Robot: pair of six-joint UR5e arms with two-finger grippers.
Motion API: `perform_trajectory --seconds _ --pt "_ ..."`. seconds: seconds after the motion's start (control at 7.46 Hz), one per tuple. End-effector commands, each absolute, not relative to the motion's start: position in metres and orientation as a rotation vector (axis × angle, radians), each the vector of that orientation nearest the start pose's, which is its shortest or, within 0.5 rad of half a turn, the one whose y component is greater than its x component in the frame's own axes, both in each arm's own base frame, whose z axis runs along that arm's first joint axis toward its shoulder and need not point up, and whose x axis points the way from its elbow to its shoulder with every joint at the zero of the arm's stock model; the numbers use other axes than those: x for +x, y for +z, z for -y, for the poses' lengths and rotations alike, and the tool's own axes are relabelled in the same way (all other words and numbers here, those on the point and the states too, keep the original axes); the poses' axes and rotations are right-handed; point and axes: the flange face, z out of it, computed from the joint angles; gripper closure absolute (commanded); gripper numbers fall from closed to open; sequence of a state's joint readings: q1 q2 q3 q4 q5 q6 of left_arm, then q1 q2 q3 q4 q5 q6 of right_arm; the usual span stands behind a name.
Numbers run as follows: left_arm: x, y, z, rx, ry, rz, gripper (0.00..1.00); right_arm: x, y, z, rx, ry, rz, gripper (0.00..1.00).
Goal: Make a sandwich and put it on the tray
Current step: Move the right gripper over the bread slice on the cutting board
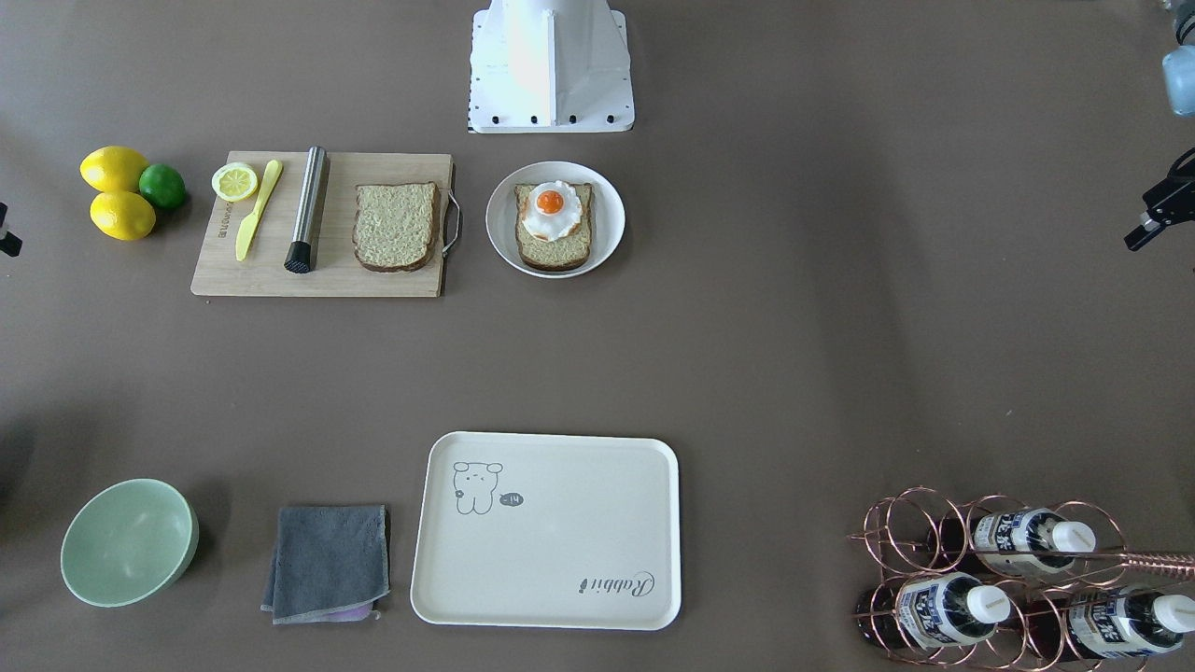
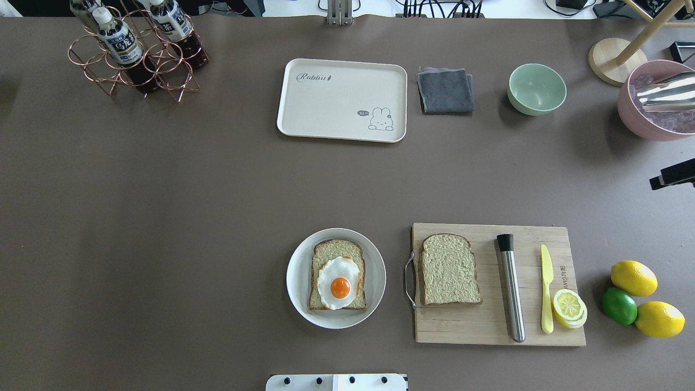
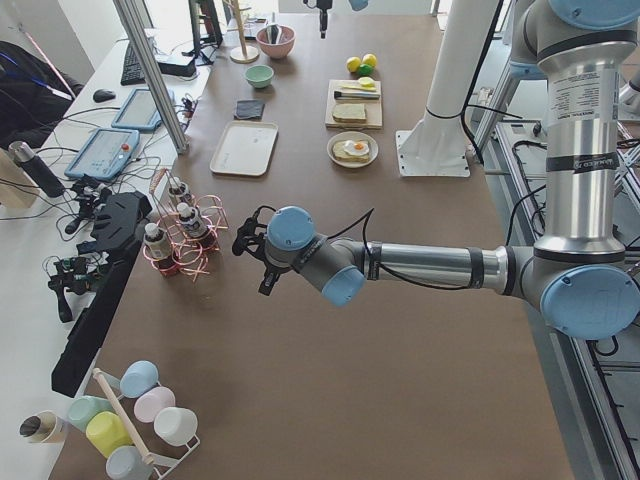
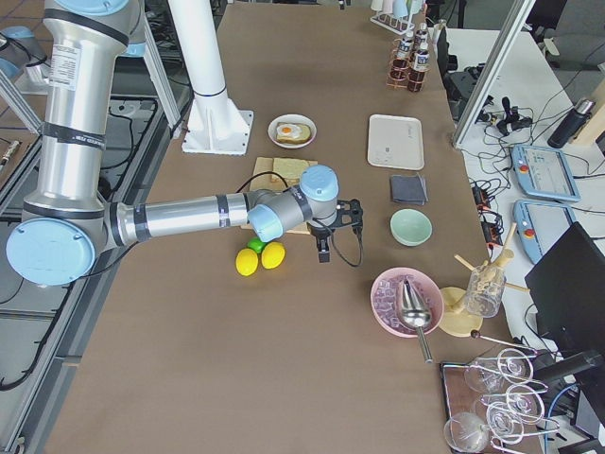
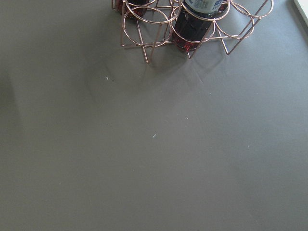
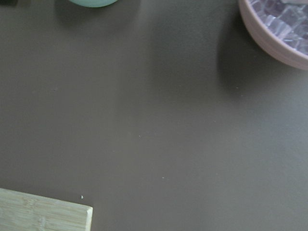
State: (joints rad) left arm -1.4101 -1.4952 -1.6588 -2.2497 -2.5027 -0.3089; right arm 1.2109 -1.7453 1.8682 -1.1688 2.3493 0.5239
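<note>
Here: fried egg (image 2: 340, 282) on one bread slice (image 2: 336, 248) on the plate (image 2: 296, 282) | second bread slice (image 2: 449, 269) on the cutting board (image 2: 488, 326), just beside the plate | tray (image 2: 342, 100) well apart, across the table | left gripper (image 3: 266, 282) near the bottle rack (image 2: 136, 60), jaw state cannot be told | right gripper (image 4: 323, 252) between cutting board and pink bowl (image 2: 640, 127), jaw state cannot be told.

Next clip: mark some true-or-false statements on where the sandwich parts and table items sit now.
The fried egg lies on a bread slice on the white plate. True.
The tray holds the other bread slice. False: the other bread slice lies on the wooden cutting board; the tray holds nothing.
A cut lemon sits beside the yellow knife. True.
The lime is in the green bowl. False: the lime sits beside two whole lemons.
</note>
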Motion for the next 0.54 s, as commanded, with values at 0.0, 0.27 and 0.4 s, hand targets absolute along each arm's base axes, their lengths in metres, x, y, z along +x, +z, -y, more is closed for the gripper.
perform_trajectory --seconds 0.0,0.27,0.4 --pt "0.056 0.544 0.481 0.386 0.16 -1.01 0.02 -0.225 0.483 0.411 0.097 0.034 0.914 0.01" --pt "0.057 0.539 0.481 0.39 0.159 -1.013 0.02 -0.309 0.419 0.384 0.074 0.075 0.978 0.01" --pt "0.057 0.538 0.482 0.39 0.158 -1.014 0.02 -0.336 0.406 0.365 0.07 0.084 0.989 0.02"
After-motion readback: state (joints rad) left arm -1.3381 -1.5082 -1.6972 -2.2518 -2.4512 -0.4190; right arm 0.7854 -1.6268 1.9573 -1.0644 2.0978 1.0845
